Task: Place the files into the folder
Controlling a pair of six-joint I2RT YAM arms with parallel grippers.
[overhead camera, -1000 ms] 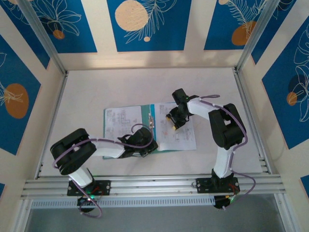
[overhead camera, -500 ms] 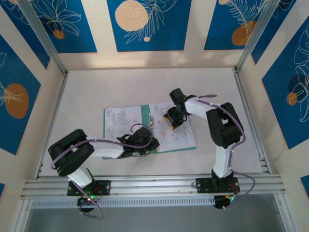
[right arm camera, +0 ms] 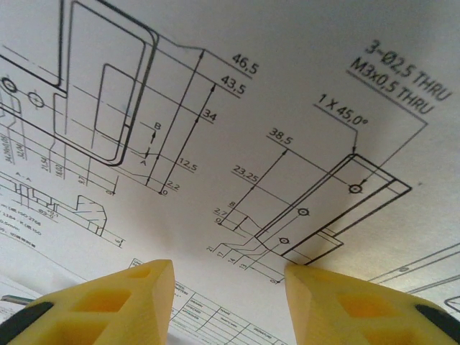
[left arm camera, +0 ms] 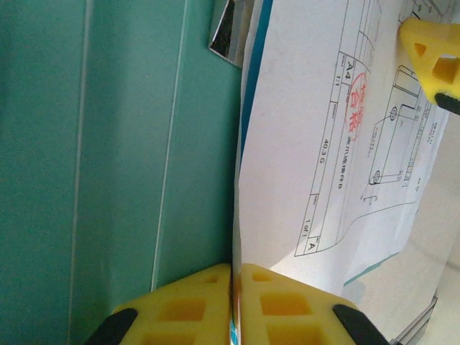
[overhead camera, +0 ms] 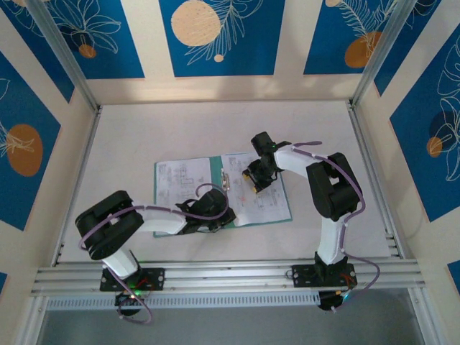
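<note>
The teal folder lies open on the table. One white sheet of the files rests on its left leaf and another on its right leaf. My left gripper sits at the near end of the spine. In the left wrist view it is shut on the edge of the printed sheet, beside the teal leaf and below the silver clip. My right gripper stands open. Its tips rest on the drawing sheet.
Aluminium rails run along the near edge, with frame posts at the corners. Blue-patterned walls enclose the table. Bare white tabletop lies beyond the folder and to both sides.
My right gripper has slid slightly left and away on the right sheet, and that sheet has shifted a little toward the spine. The left gripper stays at the spine's near end.
</note>
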